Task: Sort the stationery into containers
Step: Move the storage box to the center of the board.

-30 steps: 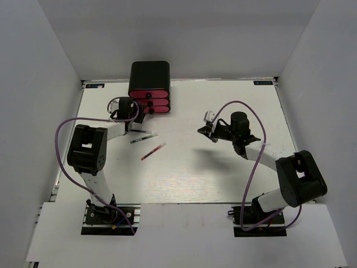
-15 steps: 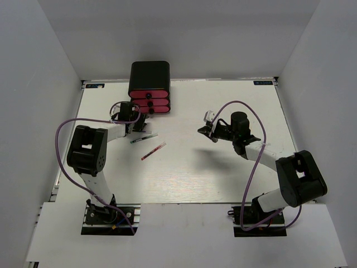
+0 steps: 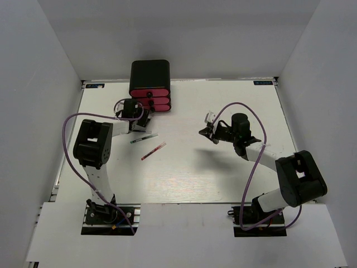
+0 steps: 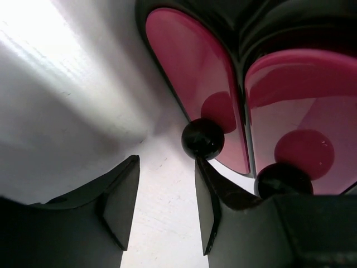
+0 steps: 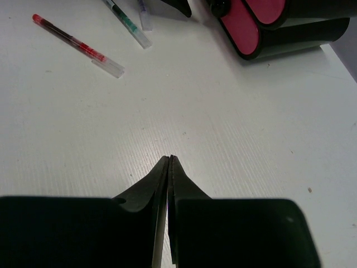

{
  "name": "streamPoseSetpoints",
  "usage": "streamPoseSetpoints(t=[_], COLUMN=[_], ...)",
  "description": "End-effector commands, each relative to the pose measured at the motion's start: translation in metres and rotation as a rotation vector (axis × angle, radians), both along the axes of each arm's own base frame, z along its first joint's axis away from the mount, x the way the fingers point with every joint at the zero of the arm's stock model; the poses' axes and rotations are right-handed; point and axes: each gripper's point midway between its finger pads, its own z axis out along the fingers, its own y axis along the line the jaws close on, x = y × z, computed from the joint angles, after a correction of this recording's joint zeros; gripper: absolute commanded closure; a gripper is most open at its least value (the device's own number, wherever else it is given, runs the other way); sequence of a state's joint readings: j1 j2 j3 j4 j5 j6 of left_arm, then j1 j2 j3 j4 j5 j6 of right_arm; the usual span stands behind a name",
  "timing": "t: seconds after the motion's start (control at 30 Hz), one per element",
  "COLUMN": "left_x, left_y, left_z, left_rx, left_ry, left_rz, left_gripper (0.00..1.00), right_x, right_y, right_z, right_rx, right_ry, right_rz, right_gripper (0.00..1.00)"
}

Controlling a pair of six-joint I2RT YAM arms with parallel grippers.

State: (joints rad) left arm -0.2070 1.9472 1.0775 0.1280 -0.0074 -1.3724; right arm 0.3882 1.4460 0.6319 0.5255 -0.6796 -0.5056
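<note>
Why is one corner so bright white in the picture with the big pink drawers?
Left wrist view: light glares off the table, washing it out, and the glossy pink drawer mirrors its black knob. Top view: even light, soft shadow under the right arm.

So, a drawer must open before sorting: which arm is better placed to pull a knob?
Probably left. The left gripper, open, sits at a black drawer knob; the right gripper is shut, mid-table, away from the pink drawers.
</note>
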Motion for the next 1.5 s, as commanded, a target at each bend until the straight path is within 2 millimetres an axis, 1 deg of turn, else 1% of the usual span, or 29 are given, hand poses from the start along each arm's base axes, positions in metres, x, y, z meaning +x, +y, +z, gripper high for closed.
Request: streamPoseSetpoints(t=[0.0,0.07,0.1,0.13,0.17,0.23,0.27,0.3,0.33,0.4,0.43,0.5,0.57,0.6,0.7,0.73,0.8,0.97,1.0,1.03,1.1,1.13,1.2,1.23,1.3,1.33,1.4,1.43,1.47], left_x=[0.02,0.019,0.022,0.019,0.014,0.011,0.007,0.005,0.001,-0.001,-0.002,-0.001,0.004,0.005,0.01,0.009,0.011,0.012,0.016,0.015,0.018,0.018,0.021,0.02,0.021,0.021,0.024,0.024,0.024], left_y=[-0.002,-0.002,-0.003,-0.002,-0.001,0.0,0.001,-0.004,-0.003,-0.003,-0.003,-0.003,-0.004,-0.004,-0.006,-0.005,-0.006,-0.008,-0.009,-0.009,-0.009,-0.009,-0.01,-0.011,-0.012,-0.011,-0.012,-0.01,-0.01], left_z=[0.024,0.023,0.027,0.023,0.015,0.023,0.017,0.024,0.023,0.02,0.023,0.025,0.033,0.032,0.041,0.04,0.045,0.034,0.041,0.035,0.035,0.03,0.036,0.031,0.034,0.028,0.034,0.029,0.029], left_rx=[-0.008,-0.009,-0.013,-0.012,-0.008,-0.012,-0.01,-0.024,-0.024,-0.042,-0.044,-0.054,-0.069,-0.08,-0.102,-0.103,-0.115,-0.125,-0.131,-0.128,-0.128,-0.126,-0.13,-0.133,-0.136,-0.133,-0.139,-0.132,-0.132], left_ry=[-0.09,-0.095,-0.114,-0.11,-0.092,-0.11,-0.101,-0.121,-0.121,-0.12,-0.129,-0.138,-0.17,-0.172,-0.219,-0.22,-0.238,-0.225,-0.247,-0.235,-0.236,-0.228,-0.245,-0.235,-0.245,-0.235,-0.26,-0.253,-0.253], left_rz=[0.018,0.018,0.018,0.018,0.018,0.018,0.018,0.015,0.015,0.028,0.028,0.033,0.038,0.045,0.051,0.051,0.055,0.053,0.052,0.053,0.053,0.053,0.052,0.045,0.044,0.045,0.044,0.052,0.052], left_gripper=[0.46,0.49,0.51,0.53,0.53,0.54,0.56,0.56,0.56,0.56,0.56,0.54,0.52,0.5,0.49,0.48,0.46,0.44,0.44,0.44,0.43,0.43,0.43,0.43,0.43,0.43,0.43,0.43,0.43], right_x=[0.003,0.004,0.004,0.004,0.004,0.006,0.006,0.005,0.006,0.005,0.007,0.007,0.007,0.007,0.007,0.007,0.007,0.006,0.007,0.007,0.007,0.007,0.007,0.007,0.008,0.008,0.008,0.008,0.009], right_y=[-0.002,-0.004,-0.003,-0.003,-0.003,-0.004,-0.005,-0.004,-0.004,-0.003,-0.004,-0.003,-0.002,-0.002,-0.003,-0.003,-0.004,-0.005,-0.004,-0.004,-0.005,-0.006,-0.005,-0.006,-0.006,-0.007,-0.006,-0.006,-0.007], right_z=[0.01,0.012,0.01,0.011,0.01,0.011,0.009,0.009,0.009,0.009,0.008,0.008,0.01,0.009,0.008,0.009,0.009,0.006,0.008,0.009,0.008,0.008,0.008,0.008,0.008,0.008,0.008,0.008,0.009], right_rx=[0.013,0.015,0.015,0.014,0.014,0.015,0.013,0.014,0.015,0.015,0.014,0.014,0.016,0.015,0.013,0.014,0.013,0.01,0.011,0.012,0.009,0.009,0.008,0.009,0.008,0.009,0.009,0.008,0.008], right_ry=[-0.049,-0.053,-0.049,-0.053,-0.049,-0.051,-0.047,-0.047,-0.048,-0.047,-0.045,-0.042,-0.051,-0.048,-0.046,-0.046,-0.051,-0.045,-0.049,-0.051,-0.051,-0.048,-0.051,-0.049,-0.05,-0.051,-0.049,-0.051,-0.053], right_rz=[-0.006,-0.01,-0.008,-0.007,-0.011,-0.012,-0.015,-0.011,-0.009,-0.006,-0.011,-0.008,-0.003,-0.004,-0.004,-0.006,-0.008,-0.008,-0.008,-0.008,-0.009,-0.012,-0.01,-0.012,-0.011,-0.016,-0.012,-0.013,-0.015], right_gripper=[0.94,0.94,0.94,0.94,0.94,0.94,0.94,0.94,0.94,0.94,0.94,0.94,0.94,0.94,0.94,0.94,0.94,0.94,0.94,0.94,0.94,0.94,0.94,0.94,0.94,0.94,0.94,0.94,0.94])
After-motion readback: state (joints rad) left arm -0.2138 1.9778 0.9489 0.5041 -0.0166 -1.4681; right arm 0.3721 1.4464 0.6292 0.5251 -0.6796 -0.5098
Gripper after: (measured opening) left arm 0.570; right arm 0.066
